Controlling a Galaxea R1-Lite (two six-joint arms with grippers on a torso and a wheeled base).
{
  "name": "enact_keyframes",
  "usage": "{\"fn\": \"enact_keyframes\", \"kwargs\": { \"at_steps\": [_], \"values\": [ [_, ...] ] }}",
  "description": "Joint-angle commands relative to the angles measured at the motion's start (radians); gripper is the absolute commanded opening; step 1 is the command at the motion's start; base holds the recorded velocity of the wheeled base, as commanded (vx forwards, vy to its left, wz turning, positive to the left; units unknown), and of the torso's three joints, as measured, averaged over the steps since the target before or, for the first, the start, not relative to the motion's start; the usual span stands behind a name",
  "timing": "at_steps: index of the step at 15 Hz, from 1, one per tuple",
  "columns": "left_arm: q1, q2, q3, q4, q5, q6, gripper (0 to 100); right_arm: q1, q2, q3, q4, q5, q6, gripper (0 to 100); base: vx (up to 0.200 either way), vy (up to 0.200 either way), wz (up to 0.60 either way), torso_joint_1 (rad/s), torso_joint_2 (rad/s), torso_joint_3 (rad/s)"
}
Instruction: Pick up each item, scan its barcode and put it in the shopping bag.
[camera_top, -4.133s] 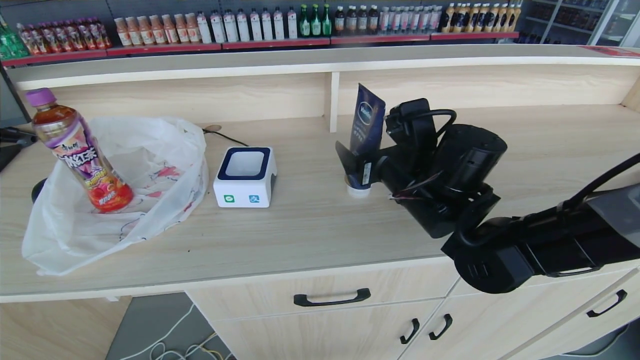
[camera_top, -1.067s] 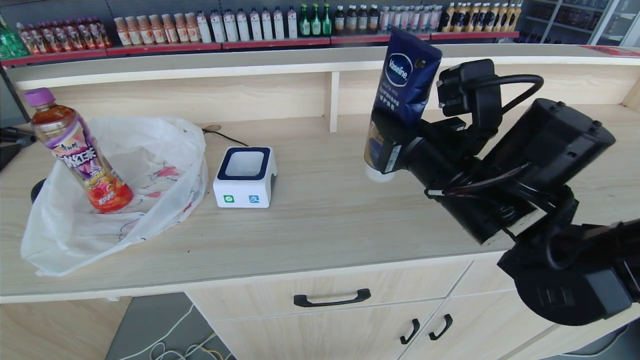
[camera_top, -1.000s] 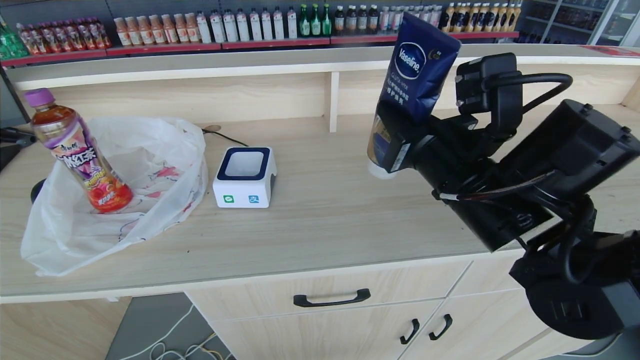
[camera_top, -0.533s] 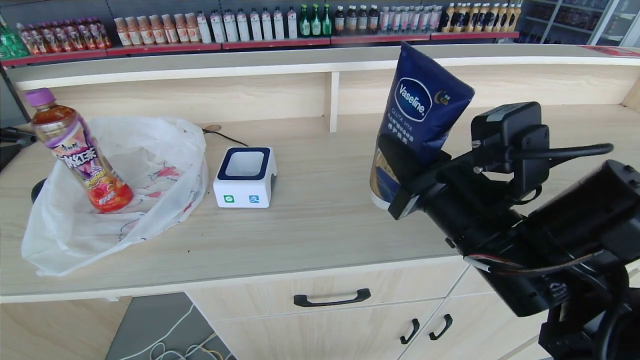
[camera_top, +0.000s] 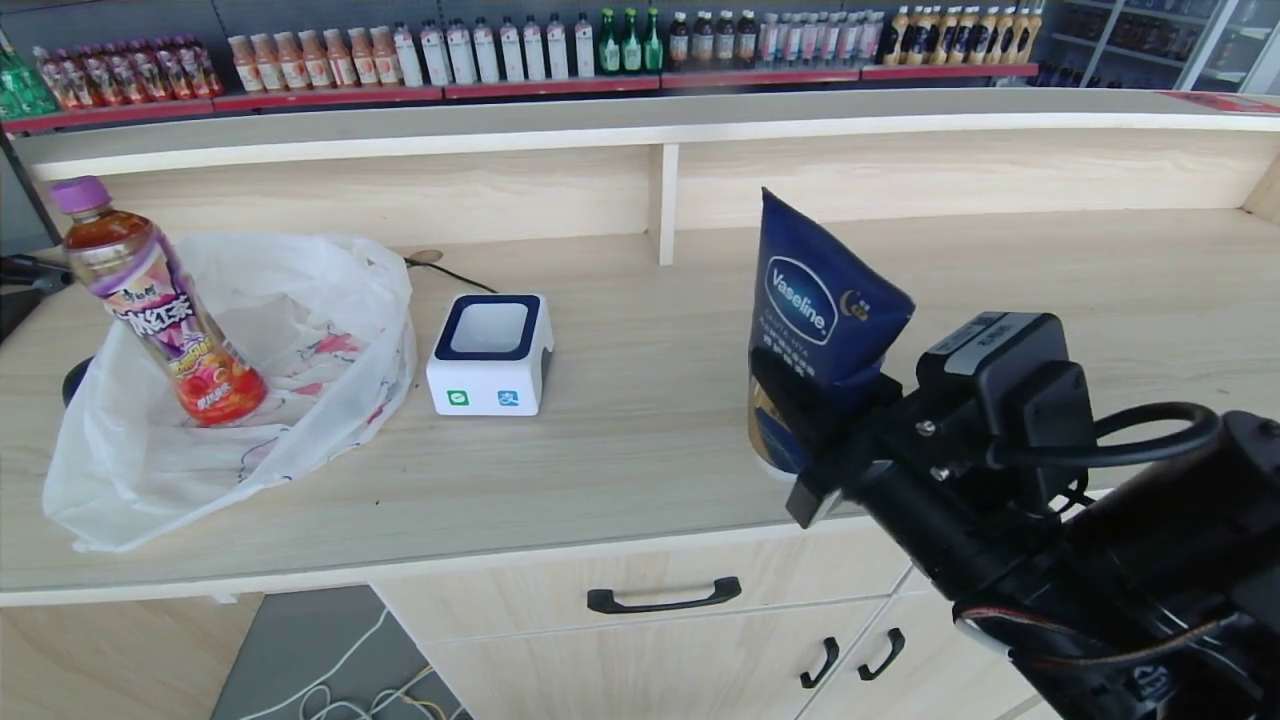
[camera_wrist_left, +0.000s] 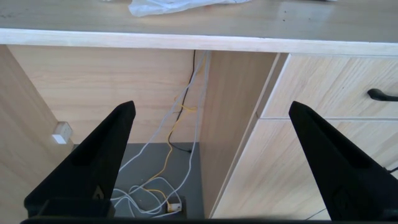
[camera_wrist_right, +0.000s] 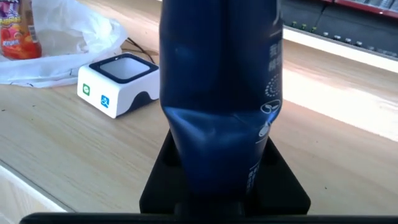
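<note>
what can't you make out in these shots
- Barcode on the tube: none readable; the right gripper covers its lower part in head and right wrist views.
- Cap: mostly behind that gripper in the head view; contact with the counter unclear.
- Most of the bottle: cut by the edge in the right wrist view.
- Inside of the bag: folds hide it in the head view.

1. The table (camera_top: 620, 460) looks like pale wood with fine grain, matt and smooth.
2. The tube (camera_top: 825, 310) is dark blue soft plastic, smooth, with a slight shine.
3. The bag (camera_top: 330, 300) is thin white plastic, half transparent and wrinkled.
4. The bottle (camera_top: 150, 300) is clear plastic with a glossy label.
5. The scanner (camera_top: 490, 385) is smooth white plastic with a glossy top window.
6. The right claw (camera_top: 815, 425) is black matt plastic.
</note>
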Motion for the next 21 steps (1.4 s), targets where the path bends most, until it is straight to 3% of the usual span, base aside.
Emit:
{"fn": "enact_keyframes", "kwargs": {
  "at_steps": [1,8,15,21],
  "values": [
    [0.0,0.0,0.0,0.0,0.002,0.0,100,0.003,-0.001,0.027,-0.001,0.0,-0.018,0,0.0,0.0,0.0,0.0,0.0,0.0],
    [0.0,0.0,0.0,0.0,0.0,-0.001,100,0.145,0.002,0.104,-0.001,0.002,-0.338,0,0.0,0.0,0.0,0.0,0.0,0.0],
    [0.0,0.0,0.0,0.0,0.002,-0.001,100,0.175,-0.037,0.164,-0.001,0.006,-0.627,0,0.0,0.0,0.0,0.0,0.0,0.0],
    [0.0,0.0,0.0,0.0,0.002,-0.001,100,0.175,-0.053,0.155,-0.001,0.149,-0.895,0,0.0,0.0,0.0,0.0,0.0,0.0]
  ]
}}
